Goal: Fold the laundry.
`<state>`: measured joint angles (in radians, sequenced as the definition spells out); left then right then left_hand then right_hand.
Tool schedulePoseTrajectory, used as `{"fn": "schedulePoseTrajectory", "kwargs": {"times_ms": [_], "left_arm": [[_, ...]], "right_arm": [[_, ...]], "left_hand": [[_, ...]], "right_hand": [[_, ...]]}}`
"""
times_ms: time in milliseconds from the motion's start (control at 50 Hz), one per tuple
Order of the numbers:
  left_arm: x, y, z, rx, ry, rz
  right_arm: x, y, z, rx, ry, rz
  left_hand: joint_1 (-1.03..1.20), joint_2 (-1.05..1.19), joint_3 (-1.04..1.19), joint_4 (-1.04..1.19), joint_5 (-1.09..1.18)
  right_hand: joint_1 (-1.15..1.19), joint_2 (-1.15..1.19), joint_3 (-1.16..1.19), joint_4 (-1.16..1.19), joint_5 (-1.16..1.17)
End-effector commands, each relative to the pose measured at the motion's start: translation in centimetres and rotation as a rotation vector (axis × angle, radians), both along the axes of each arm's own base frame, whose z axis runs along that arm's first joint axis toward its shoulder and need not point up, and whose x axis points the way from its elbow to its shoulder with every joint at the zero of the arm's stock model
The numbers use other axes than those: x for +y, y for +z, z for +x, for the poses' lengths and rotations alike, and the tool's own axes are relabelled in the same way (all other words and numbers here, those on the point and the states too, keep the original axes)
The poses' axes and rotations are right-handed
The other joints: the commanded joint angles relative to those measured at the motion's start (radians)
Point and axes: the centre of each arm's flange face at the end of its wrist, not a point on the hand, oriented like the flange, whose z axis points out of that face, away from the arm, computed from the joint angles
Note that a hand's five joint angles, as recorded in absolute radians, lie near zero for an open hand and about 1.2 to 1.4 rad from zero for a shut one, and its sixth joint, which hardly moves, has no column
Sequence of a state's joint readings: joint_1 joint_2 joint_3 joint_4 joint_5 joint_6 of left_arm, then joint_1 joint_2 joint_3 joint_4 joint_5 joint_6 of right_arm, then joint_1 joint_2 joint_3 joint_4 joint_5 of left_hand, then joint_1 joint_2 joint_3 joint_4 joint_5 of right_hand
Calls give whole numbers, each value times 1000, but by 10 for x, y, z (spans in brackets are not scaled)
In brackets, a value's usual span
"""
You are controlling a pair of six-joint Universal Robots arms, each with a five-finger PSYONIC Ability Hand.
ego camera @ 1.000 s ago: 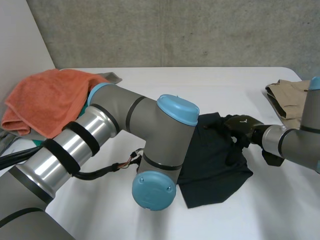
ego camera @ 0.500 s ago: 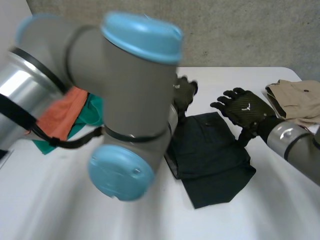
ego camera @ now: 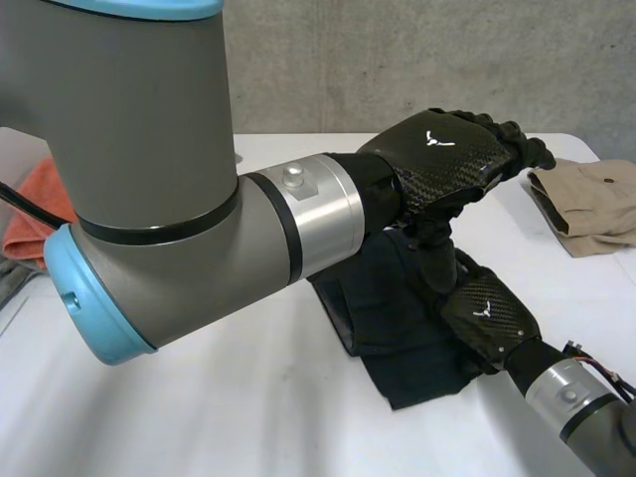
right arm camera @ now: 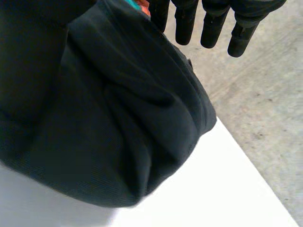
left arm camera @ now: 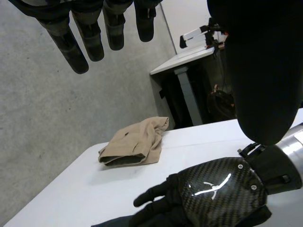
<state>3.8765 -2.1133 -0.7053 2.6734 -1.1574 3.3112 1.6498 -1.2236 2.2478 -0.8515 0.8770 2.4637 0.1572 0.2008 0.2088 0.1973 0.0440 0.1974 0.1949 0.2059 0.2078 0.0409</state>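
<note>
A dark folded garment (ego camera: 397,318) lies in the middle of the white table (ego camera: 248,397). My left hand (ego camera: 442,159) hovers above its far part, fingers (left arm camera: 80,38) straight and spread, holding nothing. My right hand (ego camera: 487,318) lies flat at the garment's right edge, its fingers pointing across the cloth toward the far side. The right wrist view has the straight fingers (right arm camera: 210,23) reaching over the bunched dark cloth (right arm camera: 118,123), with no grip. Under my left palm the left wrist view shows the back of the right hand (left arm camera: 213,189).
A folded beige garment (ego camera: 596,204) (left arm camera: 135,144) lies at the table's far right. An orange towel (ego camera: 30,214) sits at the far left, mostly behind my left arm (ego camera: 149,179). A grey wall stands behind the table.
My left arm swung up and across, carrying its hand from the garment's far left side to above it. The right hand moved from the far right edge toward the near right edge.
</note>
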Motion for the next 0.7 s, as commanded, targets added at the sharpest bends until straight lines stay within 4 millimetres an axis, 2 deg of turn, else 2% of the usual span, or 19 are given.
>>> {"fn": "schedulePoseTrajectory", "kwargs": {"times_ms": [20, 180, 460, 500, 560, 580, 600, 700], "left_arm": [[-3, -1, 1, -1, 34, 10], [-5, -4, 2, -1, 43, 35], [-9, -7, 5, -4, 57, 39], [-10, -7, 6, -4, 59, 39], [-10, -8, 7, -6, 62, 41], [-10, -8, 7, -7, 62, 42], [-10, -8, 7, -8, 62, 45], [-11, -6, 9, -5, 65, 42]], "right_arm": [[-12, -11, 11, -36, -9, -54], [-23, -11, 21, -54, -63, -59], [-37, 8, 47, -129, -58, -114], [-39, 9, 49, -136, -53, -115], [-45, 11, 53, -143, -42, -127], [-49, 12, 55, -150, -40, -130], [-51, 13, 56, -155, -40, -134], [-65, 23, 60, -201, -42, -130]], "left_hand": [[17, -26, -34, -23, -44], [17, -26, -34, -23, -44], [17, -26, -34, -23, -44], [17, -26, -34, -23, -44], [17, -26, -34, -23, -44], [17, -26, -34, -23, -44], [17, -26, -34, -23, -44], [17, -26, -34, -23, -44]], "right_hand": [[-23, -20, -31, -33, -41], [-23, -20, -31, -33, -41], [-23, -20, -31, -33, -41], [117, 120, 109, 107, 99], [718, 721, 710, 708, 700], [1133, 1135, 1124, 1122, 1115], [1198, 1201, 1190, 1188, 1180], [1199, 1201, 1190, 1188, 1181]]}}
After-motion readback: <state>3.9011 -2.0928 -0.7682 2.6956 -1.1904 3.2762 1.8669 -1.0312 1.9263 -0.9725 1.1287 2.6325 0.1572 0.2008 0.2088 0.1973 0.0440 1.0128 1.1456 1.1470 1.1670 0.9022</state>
